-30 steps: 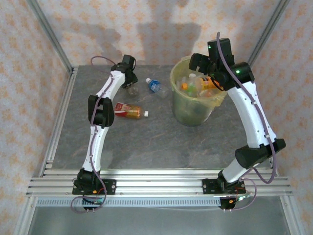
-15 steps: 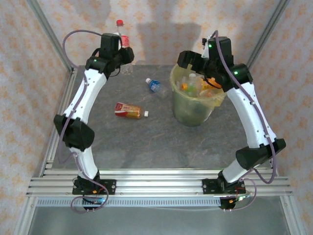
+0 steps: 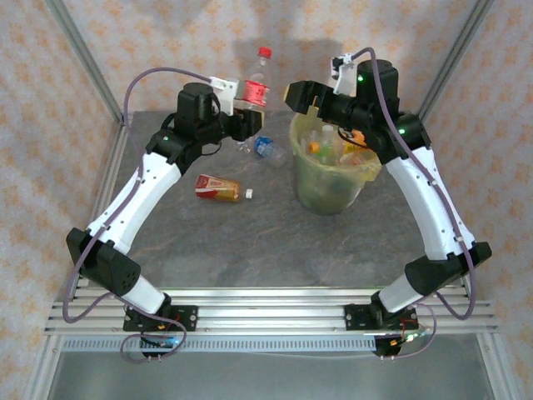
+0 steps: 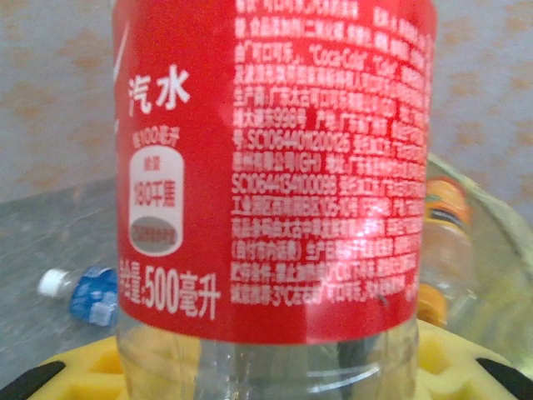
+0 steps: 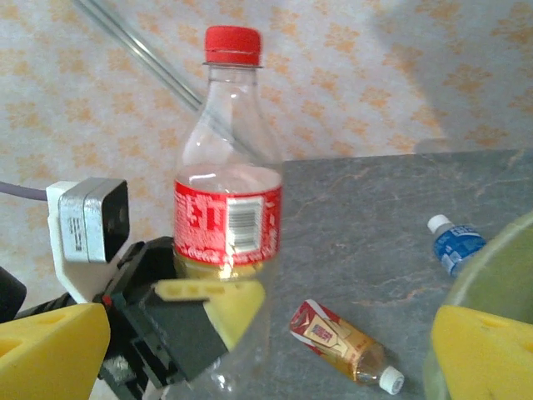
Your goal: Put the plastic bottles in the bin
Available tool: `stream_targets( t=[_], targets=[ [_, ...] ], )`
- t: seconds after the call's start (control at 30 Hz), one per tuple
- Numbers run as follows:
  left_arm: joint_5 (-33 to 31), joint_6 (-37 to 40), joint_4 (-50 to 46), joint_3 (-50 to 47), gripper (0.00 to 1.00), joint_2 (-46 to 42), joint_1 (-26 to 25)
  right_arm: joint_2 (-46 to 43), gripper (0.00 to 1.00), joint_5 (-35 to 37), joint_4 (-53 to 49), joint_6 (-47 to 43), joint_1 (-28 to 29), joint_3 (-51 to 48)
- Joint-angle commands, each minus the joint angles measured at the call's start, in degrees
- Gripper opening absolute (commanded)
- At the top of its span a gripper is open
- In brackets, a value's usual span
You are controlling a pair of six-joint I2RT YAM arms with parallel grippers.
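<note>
My left gripper (image 3: pixel 242 119) pinches the clear plastic bottle with red label and red cap (image 3: pixel 256 90) low on its body, upright in the air beside the round yellow-green translucent bin (image 3: pixel 333 196), ready to pass over the rim, while my right gripper (image 3: pixel 294 92) waits with jaws spread wide, empty.

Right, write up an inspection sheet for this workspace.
Surface: grey marbled table, two bottles lying on it.
Job's things: red-label bottle upright in the left gripper; blue-label bottle and amber bottle lying down; bin holds several bottles.
Clutter: nothing seen.
Grippers: left gripper shut on the red-label bottle; right gripper open, facing it above the bin's rim.
Cables: purple cable looping off each arm.
Surroundings: patterned walls, metal frame posts.
</note>
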Motion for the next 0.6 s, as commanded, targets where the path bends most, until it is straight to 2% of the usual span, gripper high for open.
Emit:
stream_targets(
  t=[0.0,0.2,0.37,0.57],
  targets=[
    [5.9,4.6,1.7,-0.5,0.37,-2.0,-2.2,-1.5,0.99,-1.2,3.5,-0.7,0.1,0.1],
    [10.4,6.2,1.1,-1.4,0.37,-3.0,-4.4,-1.0,0.9,-0.5,5.9,-1.1,0.1,0.7],
    [12.4,8.8,0.3,-2.2,0.37,-4.3,-6.3,0.0,0.81,3.0,5.9,-1.1,0.1,1.8],
    [13.5,10.5,-0.3,-2.8,0.37,-5.5,-7.2,1.0,0.62,4.1,5.7,-0.8,0.1,2.5]
  ],
)
